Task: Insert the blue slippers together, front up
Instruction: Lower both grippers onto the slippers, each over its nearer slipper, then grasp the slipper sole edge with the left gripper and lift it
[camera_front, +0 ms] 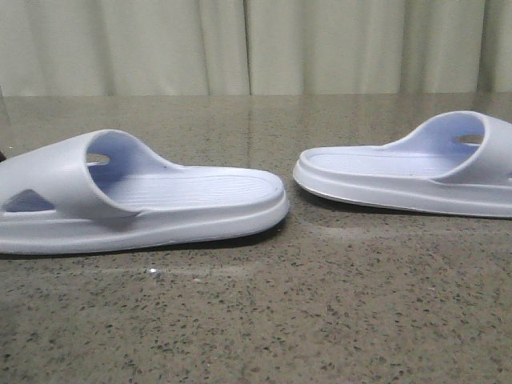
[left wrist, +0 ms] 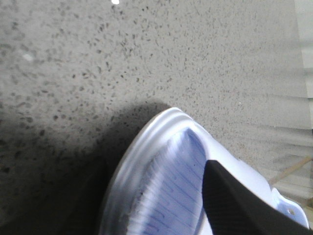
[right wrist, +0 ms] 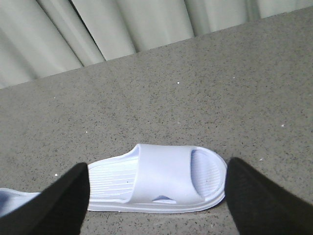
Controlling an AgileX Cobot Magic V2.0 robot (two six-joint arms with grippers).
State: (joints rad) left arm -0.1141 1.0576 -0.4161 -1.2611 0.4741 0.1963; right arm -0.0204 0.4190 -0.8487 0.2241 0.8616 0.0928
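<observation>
Two pale lavender-blue slippers lie flat on the table, heels facing each other with a gap between. The left slipper has its strap at the left. The right slipper has its strap at the right. Only a small black bit of my left gripper shows in the front view, at the left edge. My left gripper is right at the rounded end of the left slipper. One black finger lies over the ribbed footbed, and the other is lost in dark shadow. My right gripper is open, above the right slipper and apart from it.
The table is speckled grey stone. A pale pleated curtain hangs behind its far edge. An end of the left slipper shows at the edge of the right wrist view.
</observation>
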